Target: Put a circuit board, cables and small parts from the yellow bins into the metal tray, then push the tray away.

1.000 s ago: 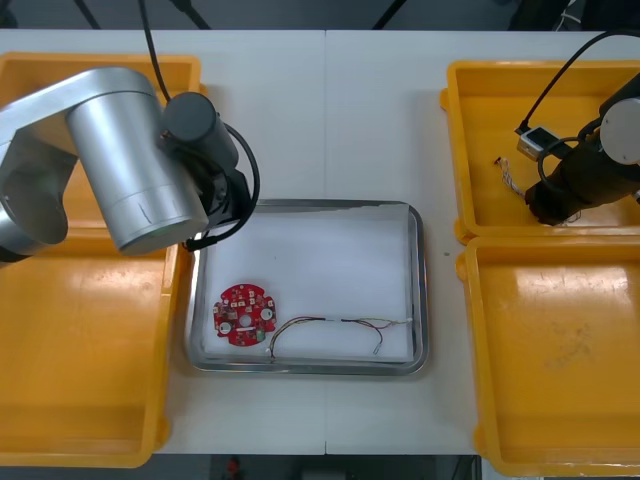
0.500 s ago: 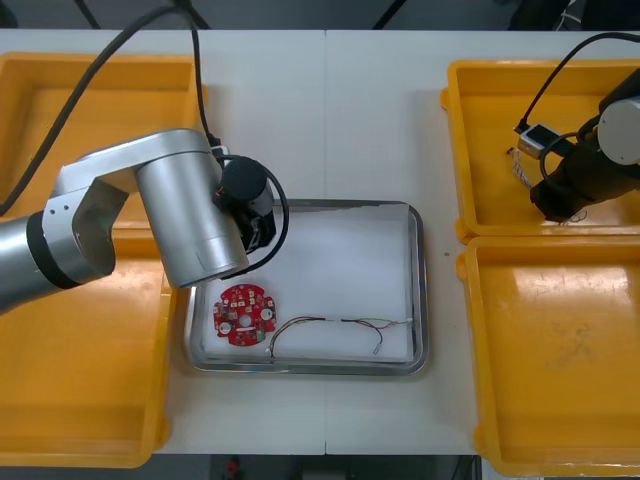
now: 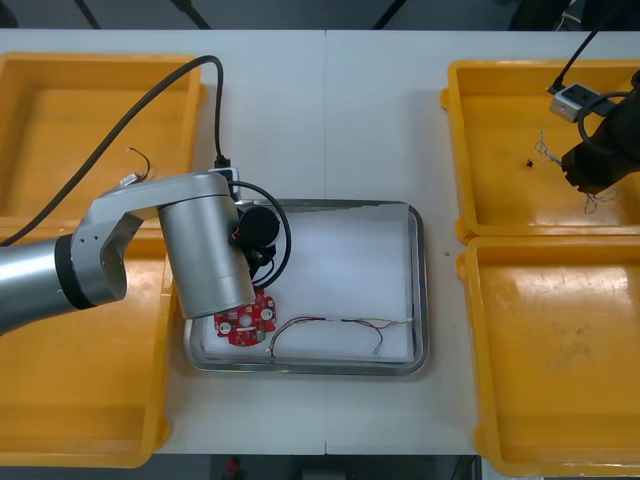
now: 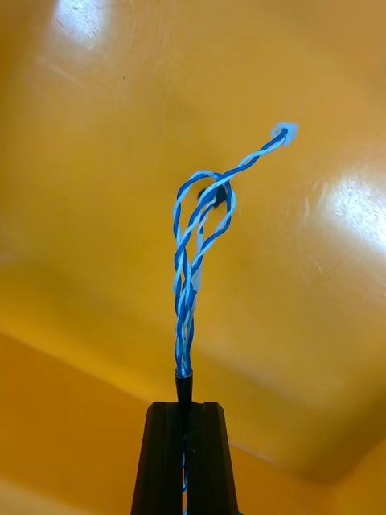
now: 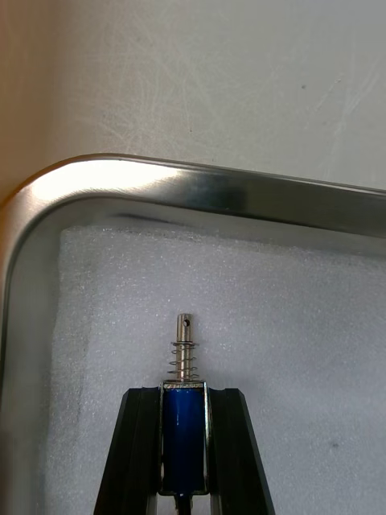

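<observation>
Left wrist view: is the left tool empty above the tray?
No, the left tool is shut on a small metal part, blue with a spring, over the white inside of the metal tray.

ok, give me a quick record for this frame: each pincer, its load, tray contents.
left pincer: shut on small metal part, over metal tray, white inside, near a corner
right pincer: shut on twisted blue and white cable, over far right yellow bin
tray contents: red circuit board, thin cable
tray position: between the bins
</observation>
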Controlling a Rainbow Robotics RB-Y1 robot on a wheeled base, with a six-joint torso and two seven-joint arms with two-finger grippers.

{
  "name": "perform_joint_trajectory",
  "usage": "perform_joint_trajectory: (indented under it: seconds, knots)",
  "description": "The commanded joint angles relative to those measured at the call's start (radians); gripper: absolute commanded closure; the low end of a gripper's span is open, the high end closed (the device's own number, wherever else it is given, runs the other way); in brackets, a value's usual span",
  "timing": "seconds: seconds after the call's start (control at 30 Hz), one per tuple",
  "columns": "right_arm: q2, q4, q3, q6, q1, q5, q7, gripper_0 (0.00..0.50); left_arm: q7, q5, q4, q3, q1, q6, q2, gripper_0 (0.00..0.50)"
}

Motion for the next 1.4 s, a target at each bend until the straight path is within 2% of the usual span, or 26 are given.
perform_joint_trajectory:
  seconds: [0.03,0.07,0.1,0.17,0.2,0.27,0.33,0.4,0.53,0.7,0.87,1.07,1.4]
  knots:
    - [0.000,-0.078,-0.107,0.097,-0.031,-0.004,0.035,0.500,0.076,-0.015,-0.003,-0.011,-0.002,-0.012,-0.023,0.479]
    - [0.000,-0.085,-0.117,0.111,-0.031,-0.006,0.035,0.500,0.077,-0.015,-0.003,-0.009,-0.001,-0.013,-0.023,0.463]
    - [0.000,-0.101,-0.137,0.138,-0.031,-0.007,0.037,0.500,0.079,-0.015,-0.004,-0.012,-0.002,-0.013,-0.023,0.426]
    - [0.000,-0.139,-0.166,0.189,-0.031,-0.010,0.035,0.500,0.079,-0.017,-0.004,-0.015,-0.002,-0.013,-0.023,0.299]
    - [0.000,-0.150,-0.173,0.203,-0.031,-0.012,0.035,0.500,0.080,-0.017,-0.006,-0.017,-0.001,-0.012,-0.023,0.273]
    - [0.000,-0.190,-0.193,0.247,-0.031,-0.016,0.035,0.500,0.080,-0.017,-0.012,-0.015,-0.001,-0.010,-0.022,0.160]
    - [-0.001,-0.217,-0.206,0.282,-0.031,-0.021,0.034,0.500,0.080,-0.018,-0.020,-0.015,-0.001,-0.005,-0.019,0.109]
    - [-0.001,-0.243,-0.216,0.315,-0.031,-0.026,0.031,0.500,0.082,-0.018,-0.030,-0.015,-0.002,0.001,-0.014,0.084]
    - [-0.003,-0.293,-0.242,0.369,-0.031,-0.041,0.027,0.500,0.085,-0.017,-0.076,-0.015,-0.007,0.021,0.009,0.040]
    - [-0.003,-0.326,-0.262,0.369,-0.031,-0.064,0.024,0.500,0.077,0.011,-0.156,0.037,-0.007,0.077,0.043,0.000]
    - [-0.001,-0.339,-0.262,0.369,-0.031,-0.084,0.024,0.500,0.052,0.133,-0.248,0.161,-0.018,0.145,0.090,0.000]
    - [-0.001,-0.339,-0.259,0.369,-0.031,-0.099,0.027,0.500,-0.006,0.239,-0.294,0.316,-0.019,0.194,0.135,0.000]
    - [-0.001,-0.345,-0.247,0.369,-0.031,-0.181,0.032,0.500,-0.296,0.537,-0.262,0.560,-0.019,0.208,0.282,0.000]
